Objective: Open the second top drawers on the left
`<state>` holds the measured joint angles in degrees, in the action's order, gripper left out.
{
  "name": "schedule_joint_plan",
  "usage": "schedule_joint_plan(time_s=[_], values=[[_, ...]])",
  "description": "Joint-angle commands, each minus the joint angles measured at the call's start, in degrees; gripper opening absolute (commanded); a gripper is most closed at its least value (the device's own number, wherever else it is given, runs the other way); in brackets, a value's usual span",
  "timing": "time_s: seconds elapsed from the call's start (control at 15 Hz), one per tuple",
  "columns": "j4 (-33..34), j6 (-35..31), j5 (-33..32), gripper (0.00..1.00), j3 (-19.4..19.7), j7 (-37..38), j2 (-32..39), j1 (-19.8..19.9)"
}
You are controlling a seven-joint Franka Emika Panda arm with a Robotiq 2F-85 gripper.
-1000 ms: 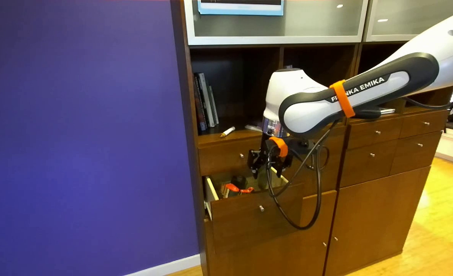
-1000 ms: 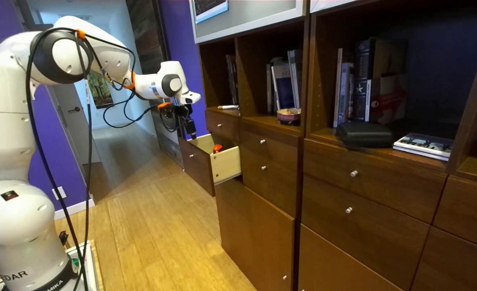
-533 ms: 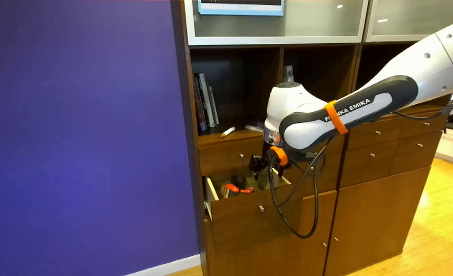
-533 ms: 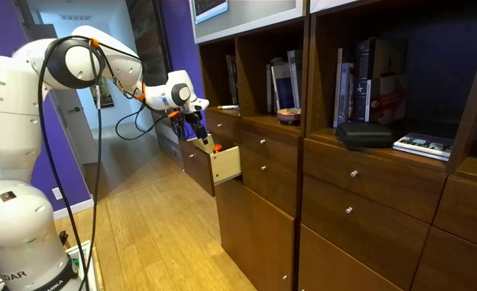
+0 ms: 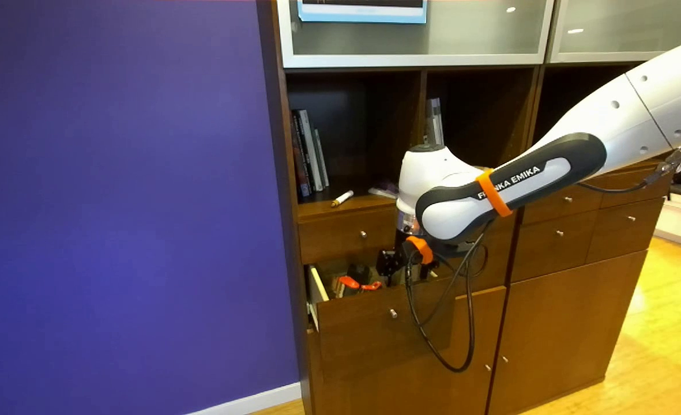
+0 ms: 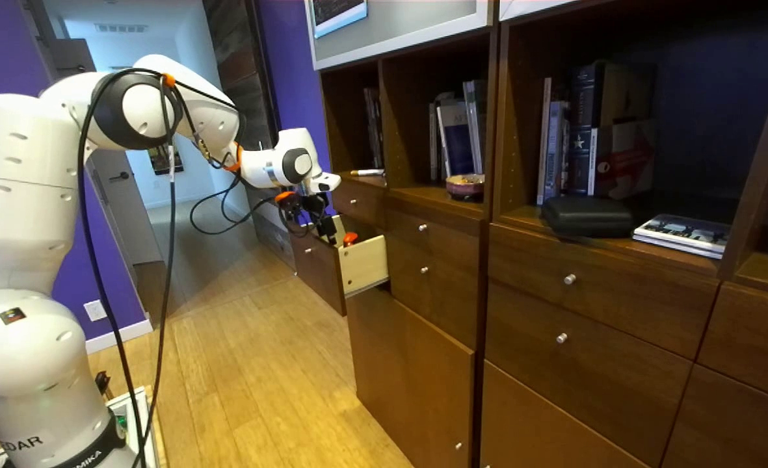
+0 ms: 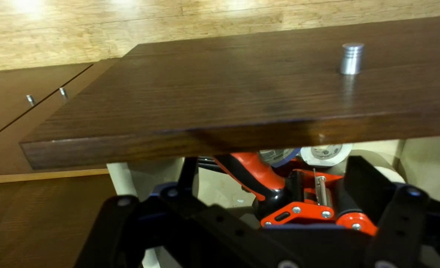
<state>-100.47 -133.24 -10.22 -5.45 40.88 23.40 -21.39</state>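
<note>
Gaping, the claw (image 7: 273, 167) partly hides a red tool (image 7: 306, 211) in the drawer (image 7: 220, 95).

"What is seen on the shelf (image 5: 324, 208) next to the purple wall (image 5: 132, 207)?"

"Books (image 5: 310, 153) are stood on end, slightly tilted, and a white marker (image 5: 343, 198) with a yellowish tip is laid near the front edge."

"And farther along?"

"In an exterior view, a small reddish bowl (image 6: 465, 187) is set in front of more books (image 6: 456, 135). In the next compartment (image 6: 715, 130), a black case (image 6: 586, 216) is placed just beside a flat, white-edged stack (image 6: 683, 235)."
</note>
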Motion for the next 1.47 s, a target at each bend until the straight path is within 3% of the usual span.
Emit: schedule_joint_plan(time_s=[0.0, 0.4, 0.73, 1.07, 1.4], values=[[0.4, 6.2, 5.3, 1.00, -2.1, -3.6, -1.5, 1.2], [2.5, 19.3, 12.5, 1.00, -3.4, -8.9, -2.5, 2.4], [0.9, 12.5, 6.3, 1.00, -0.5, -5.6, -5.3, 1.5], [-2.9, 10.5, 5.5, 1.00, 0.6, -4.1, -12.5, 3.8], [-11.3, 11.1, -1.4, 1.00, 0.9, -10.4, -19.3, 7.2]])
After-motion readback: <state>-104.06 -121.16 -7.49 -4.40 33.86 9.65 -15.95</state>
